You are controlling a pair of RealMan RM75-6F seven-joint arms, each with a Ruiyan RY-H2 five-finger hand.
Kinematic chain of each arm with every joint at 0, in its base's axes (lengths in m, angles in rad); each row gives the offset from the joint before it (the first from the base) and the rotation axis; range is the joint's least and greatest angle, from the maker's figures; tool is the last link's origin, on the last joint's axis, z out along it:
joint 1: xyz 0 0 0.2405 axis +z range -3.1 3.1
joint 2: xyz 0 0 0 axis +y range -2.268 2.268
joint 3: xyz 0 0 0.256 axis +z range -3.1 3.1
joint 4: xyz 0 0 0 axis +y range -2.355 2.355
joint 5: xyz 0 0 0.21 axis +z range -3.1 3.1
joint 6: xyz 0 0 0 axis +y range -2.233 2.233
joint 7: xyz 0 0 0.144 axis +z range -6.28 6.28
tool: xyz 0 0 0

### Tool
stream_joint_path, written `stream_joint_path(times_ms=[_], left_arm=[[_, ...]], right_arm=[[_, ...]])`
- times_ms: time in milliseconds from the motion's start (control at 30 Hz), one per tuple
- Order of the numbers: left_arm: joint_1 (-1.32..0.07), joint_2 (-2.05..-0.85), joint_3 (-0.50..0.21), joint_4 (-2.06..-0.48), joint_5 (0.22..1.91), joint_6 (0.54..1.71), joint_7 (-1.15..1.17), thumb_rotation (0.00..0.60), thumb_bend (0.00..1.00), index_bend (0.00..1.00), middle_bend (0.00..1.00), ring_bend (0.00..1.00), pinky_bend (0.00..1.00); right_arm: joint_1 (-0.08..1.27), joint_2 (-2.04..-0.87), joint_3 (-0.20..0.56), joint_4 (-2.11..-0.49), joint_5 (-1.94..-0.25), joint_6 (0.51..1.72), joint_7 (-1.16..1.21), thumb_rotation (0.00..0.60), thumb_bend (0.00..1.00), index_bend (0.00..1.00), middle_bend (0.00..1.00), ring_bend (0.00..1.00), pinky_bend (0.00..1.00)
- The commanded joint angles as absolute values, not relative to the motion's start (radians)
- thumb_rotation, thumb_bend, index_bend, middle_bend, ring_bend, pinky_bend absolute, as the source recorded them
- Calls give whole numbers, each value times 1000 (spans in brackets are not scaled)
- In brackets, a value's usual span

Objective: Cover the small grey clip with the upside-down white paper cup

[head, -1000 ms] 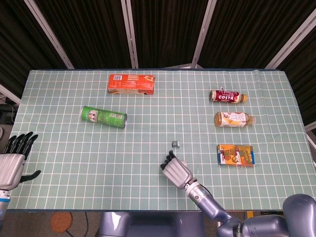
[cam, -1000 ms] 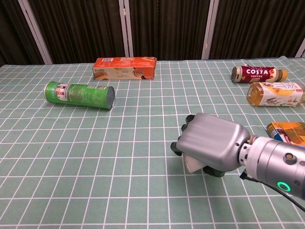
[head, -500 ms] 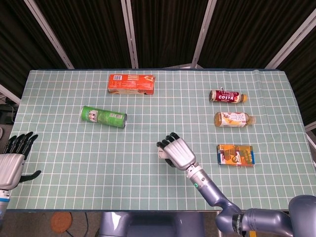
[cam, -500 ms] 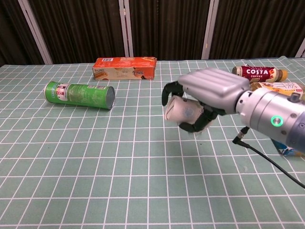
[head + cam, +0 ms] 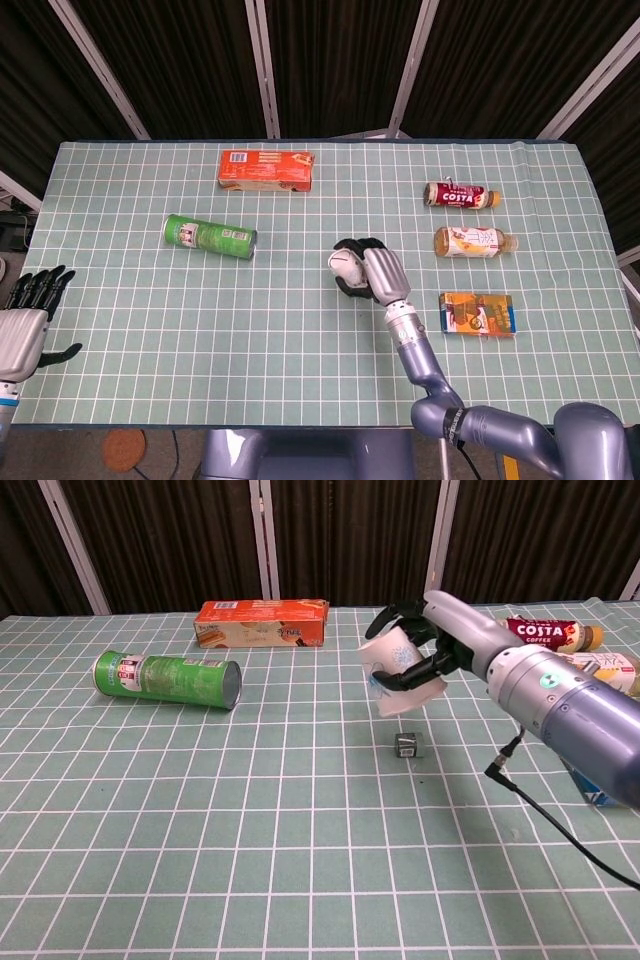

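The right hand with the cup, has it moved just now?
Yes. The right hand carried the white paper cup away from the table's near edge, toward the orange box.

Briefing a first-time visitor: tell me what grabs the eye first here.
The right hand holds the white paper cup in the air at mid-table, mouth tilted downward. Just below it the small grey clip sits uncovered on the green grid mat. A green chip can lies on its side at left.
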State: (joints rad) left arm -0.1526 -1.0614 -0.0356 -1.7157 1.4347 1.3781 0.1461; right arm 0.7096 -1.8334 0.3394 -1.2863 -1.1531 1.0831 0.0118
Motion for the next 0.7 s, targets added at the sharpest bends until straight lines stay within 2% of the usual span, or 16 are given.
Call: stream_joint_path(times_ms=[33,700], left_arm=[[-152,-1061,-36,-1716,1435,1380,144,600,0,0,0,0,0],[-152,-1054,-35,-1719,1438,1382,134,600,0,0,0,0,0]], right_arm=[[714,-1868,345,-1236,-1139,1081,19,600,269,325,389,245,195],[699,-1932,312,-1138,-1152,1075,28,600,270,325,371,231,194]])
